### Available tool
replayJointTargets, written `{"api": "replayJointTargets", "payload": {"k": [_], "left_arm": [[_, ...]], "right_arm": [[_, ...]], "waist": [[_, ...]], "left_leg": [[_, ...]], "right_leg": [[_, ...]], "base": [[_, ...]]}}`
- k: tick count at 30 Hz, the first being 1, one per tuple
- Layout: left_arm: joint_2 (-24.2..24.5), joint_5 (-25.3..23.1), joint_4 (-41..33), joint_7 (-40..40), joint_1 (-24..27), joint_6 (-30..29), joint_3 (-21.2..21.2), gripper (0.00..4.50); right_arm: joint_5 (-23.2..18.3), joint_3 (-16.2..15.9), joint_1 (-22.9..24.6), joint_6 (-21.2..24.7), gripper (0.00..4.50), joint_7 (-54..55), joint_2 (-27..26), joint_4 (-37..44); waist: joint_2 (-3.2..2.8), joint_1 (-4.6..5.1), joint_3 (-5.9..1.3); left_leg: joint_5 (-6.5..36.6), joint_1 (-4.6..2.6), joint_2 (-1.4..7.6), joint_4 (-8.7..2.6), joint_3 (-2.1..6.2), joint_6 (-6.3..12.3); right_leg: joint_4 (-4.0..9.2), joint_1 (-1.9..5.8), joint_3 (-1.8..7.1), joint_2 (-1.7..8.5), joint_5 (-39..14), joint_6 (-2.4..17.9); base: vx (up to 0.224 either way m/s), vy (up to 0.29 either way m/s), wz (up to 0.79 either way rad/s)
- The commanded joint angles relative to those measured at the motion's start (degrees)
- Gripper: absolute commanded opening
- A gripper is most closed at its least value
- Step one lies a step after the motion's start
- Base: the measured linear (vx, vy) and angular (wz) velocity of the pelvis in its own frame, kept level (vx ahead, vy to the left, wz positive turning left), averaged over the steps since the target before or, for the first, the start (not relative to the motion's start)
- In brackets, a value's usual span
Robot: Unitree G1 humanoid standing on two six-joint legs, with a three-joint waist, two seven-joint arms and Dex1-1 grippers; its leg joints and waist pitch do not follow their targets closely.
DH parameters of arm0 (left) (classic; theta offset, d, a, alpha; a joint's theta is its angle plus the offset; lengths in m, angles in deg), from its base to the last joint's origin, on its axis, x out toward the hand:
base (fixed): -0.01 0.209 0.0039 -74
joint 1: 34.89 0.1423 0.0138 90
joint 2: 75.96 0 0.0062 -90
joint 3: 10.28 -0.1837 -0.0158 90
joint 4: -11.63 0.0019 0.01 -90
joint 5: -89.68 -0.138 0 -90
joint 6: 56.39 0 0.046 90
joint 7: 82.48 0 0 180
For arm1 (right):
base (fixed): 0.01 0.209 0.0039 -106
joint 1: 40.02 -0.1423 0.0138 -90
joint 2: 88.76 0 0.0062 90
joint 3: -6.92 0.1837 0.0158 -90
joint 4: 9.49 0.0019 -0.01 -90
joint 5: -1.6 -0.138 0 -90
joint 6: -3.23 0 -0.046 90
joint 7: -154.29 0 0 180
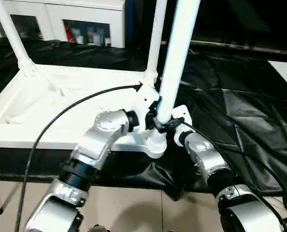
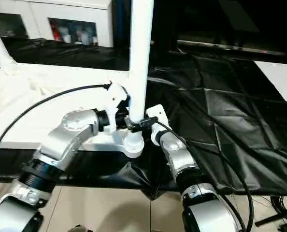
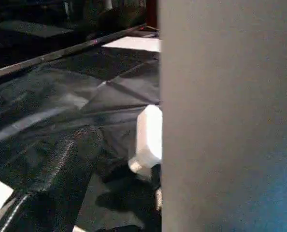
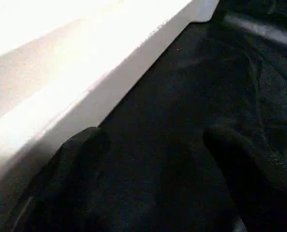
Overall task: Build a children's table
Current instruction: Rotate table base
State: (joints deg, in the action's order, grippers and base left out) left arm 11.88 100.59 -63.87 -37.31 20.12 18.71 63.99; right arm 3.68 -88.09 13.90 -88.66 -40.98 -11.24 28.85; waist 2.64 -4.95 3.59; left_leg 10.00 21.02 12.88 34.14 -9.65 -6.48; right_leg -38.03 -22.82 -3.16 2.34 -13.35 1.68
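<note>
The table top is lying upside down on a surface covered in black sheeting, with its ribbed underside facing up. Three legs are showing in the left eye view: a far-left leg, a far leg just behind the grippers, and the near leg rising from the near corner socket. All three are standing with their long axes pointing up and out past the picture's top, each leaning slightly.

The left gripper and the right gripper are meeting at the base of the near leg, one on each side, just above the socket. Whether either gripper's fingers are pressing on the tube or standing off it, I cannot tell.

The left wrist view is catching the near leg as a broad pale column right in front of the gripper, with the right gripper's white housing beyond it. The right wrist view is looking along the table top's white edge over the sheeting, with two dark fingers apart.

Behind the table, a white cabinet with glass doors is standing.
</note>
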Motion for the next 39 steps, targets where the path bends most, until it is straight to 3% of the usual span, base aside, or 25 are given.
{"api": "replayJointTargets", "payload": {"k": [1, 3, 8, 11, 13, 14, 15, 18, 20, 22, 23, 24, 26, 33, 38, 39], "left_arm": [[3.07, -0.6, -1.23, 4.9, 2.47, -0.12, -1.21, 4.48], [6.25, -0.03, -3.58, 9.94, 4.41, -0.6, -2.98, 4.48], [10.16, 1.14, -4.48, 15.84, 6.45, -1.52, -4.22, 4.48], [12.02, 0.62, -1.75, 18.15, 6.2, -0.16, -3.83, 4.31], [13.45, -3.09, 4.15, 17.99, 3.91, 3.26, -4.37, 4.12], [13.45, -3.09, 4.15, 17.99, 3.91, 3.26, -4.37, 4.12], [13.63, -4.13, 5.78, 17.65, 3.16, 3.99, -4.67, 4.07], [13.33, -6.0, 10.37, 17.07, 1.16, 7.31, -5.17, 3.68], [13.14, -6.87, 13.02, 17.74, -0.09, 8.82, -5.65, 3.7], [12.81, -7.76, 16.28, 18.62, -1.77, 9.99, -6.33, 3.45], [12.65, -7.92, 17.2, 18.84, -2.27, 10.2, -6.48, 3.23], [12.47, -8.08, 18.14, 19.05, -2.75, 10.45, -6.6, 3.2], [11.81, -10.0, 22.61, 19.94, -4.56, 12.86, -7.43, 3.17], [11.41, -12.76, 28.14, 20.16, -6.63, 15.11, -8.39, 2.59], [11.42, -13.41, 31.45, 21.01, -7.75, 17.02, -8.29, 2.35], [11.33, -13.59, 32.3, 21.2, -8.02, 17.49, -8.2, 2.08]], "right_arm": [[-0.23, 0.66, 0.59, -0.27, 3.85, -0.12, 1.03, 1.48], [-0.67, 1.26, 1.16, 0.04, 3.85, -0.76, 2.11, 2.73], [-1.95, 2.26, 2.71, 0.85, 3.85, -4.67, 5.66, 6.37], [-2.57, 2.26, 3.78, 1.4, 3.85, -8.57, 8.01, 8.69], [-2.77, -0.15, 6.52, 1.97, 3.85, -17.24, 12.29, 13.55], [-2.77, -0.15, 6.52, 1.97, 3.85, -17.24, 12.29, 13.55], [-3.12, -0.88, 7.43, 2.31, 3.85, -19.96, 13.42, 15.22], [-4.91, -2.75, 10.32, 4.36, 3.85, -27.72, 16.83, 20.92], [-5.69, -3.68, 11.73, 5.36, 3.85, -31.42, 18.94, 23.65], [-6.4, -4.05, 12.81, 6.49, 3.85, -34.31, 20.78, 25.87], [-6.56, -4.05, 13.03, 6.8, 3.85, -34.83, 21.16, 26.42], [-6.66, -4.01, 13.2, 7.12, 3.85, -35.18, 21.43, 26.97], [-6.81, -3.78, 14.02, 8.72, 3.85, -36.13, 22.07, 29.52], [-8.47, -4.01, 15.29, 11.67, 3.85, -37.93, 22.99, 34.09], [-8.82, -4.19, 15.86, 12.91, 3.85, -38.9, 23.5, 35.89], [-8.84, -4.13, 15.99, 13.25, 3.85, -39.0, 23.53, 36.26]], "waist": [[-0.81, -0.35, -4.19], [-0.9, -0.5, -4.25], [-1.06, -0.95, -4.15], [-1.01, -1.22, -4.08], [-0.98, -1.45, -3.94], [-1.0, -1.63, -3.97], [-0.91, -1.43, -4.1], [-0.96, -1.51, -4.11], [-1.27, -1.62, -4.2], [-0.92, -1.62, -4.15], [-1.2, -1.72, -4.22], [-1.07, -1.6, -4.16], [-1.31, -1.66, -4.27], [-1.35, -1.9, -4.32], [-1.35, -1.96, -4.14], [-1.3, -1.96, -4.13]], "left_leg": [[7.03, -0.37, 0.25, -3.46, -0.15, -0.22], [7.41, -0.73, 0.42, -3.49, -0.19, -0.58], [7.43, -0.74, 0.32, -3.55, -0.37, -0.66], [7.74, -0.65, 0.24, -3.61, -0.36, -0.76], [8.48, -0.7, -0.04, -3.55, -0.46, -0.23], [8.78, -0.9, 0.09, -3.47, -0.49, -0.07], [7.88, -0.31, 0.07, -3.65, -0.18, -0.12], [8.81, -0.5, 0.2, -3.54, -0.15, 0.33], [8.76, -0.46, 0.27, -3.48, -0.05, 0.52], [8.57, -0.37, 0.15, -3.42, -0.06, 0.88], [8.58, -0.54, 0.07, -3.32, -0.18, 1.04], [8.35, -0.27, 0.08, -3.35, -0.06, 1.07], [8.12, -0.31, 0.15, -3.31, 0.03, 0.97], [8.21, -0.45, 0.22, -3.26, 0.04, 1.31], [9.86, -0.49, 0.23, -3.38, 0.05, 0.94], [9.65, -0.45, 0.21, -3.4, 0.09, 0.95]], "right_leg": [[4.4, 3.73, 3.05, 4.7, 3.59, 10.64], [4.35, 3.4, 3.08, 4.72, 2.93, 10.3], [4.38, 3.39, 3.13, 4.46, 4.12, 10.03], [4.5, 3.47, 3.12, 4.49, 3.19, 9.84], [5.19, 3.49, 3.13, 4.14, 1.59, 9.12], [5.12, 3.39, 3.23, 4.2, 1.54, 8.72], [4.75, 3.94, 3.14, 4.44, 1.96, 8.68], [5.08, 3.73, 3.08, 4.59, 0.62, 9.3], [5.02, 3.77, 3.07, 4.66, 0.8, 9.56], [5.09, 3.84, 3.05, 4.6, 0.97, 9.86], [5.34, 3.76, 3.08, 4.52, 0.63, 9.84], [5.1, 3.9, 3.05, 4.58, 1.09, 10.39], [5.04, 3.85, 3.05, 4.68, 1.34, 10.62], [5.07, 3.85, 2.99, 4.77, 2.28, 11.25], [5.51, 3.78, 2.99, 4.88, -1.96, 10.71], [5.56, 3.79, 2.98, 4.87, -2.35, 10.47]], "base": [[0.0, 0.0, 0.0], [0.0, 0.0, 0.0], [0.0, 0.0, 0.0], [0.0, 0.0, 0.0], [0.0, 0.0, 0.0], [0.0, 0.0, 0.0], [0.0, 0.0, 0.0], [0.0, 0.0, 0.0], [0.0, 0.0, 0.0], [0.0, 0.0, 0.0], [0.0, 0.0, 0.0], [0.0, 0.0, 0.0], [0.0, 0.0, 0.0], [0.0, 0.0, 0.0], [0.0, 0.0, 0.0], [0.0, 0.0, 0.0]]}}
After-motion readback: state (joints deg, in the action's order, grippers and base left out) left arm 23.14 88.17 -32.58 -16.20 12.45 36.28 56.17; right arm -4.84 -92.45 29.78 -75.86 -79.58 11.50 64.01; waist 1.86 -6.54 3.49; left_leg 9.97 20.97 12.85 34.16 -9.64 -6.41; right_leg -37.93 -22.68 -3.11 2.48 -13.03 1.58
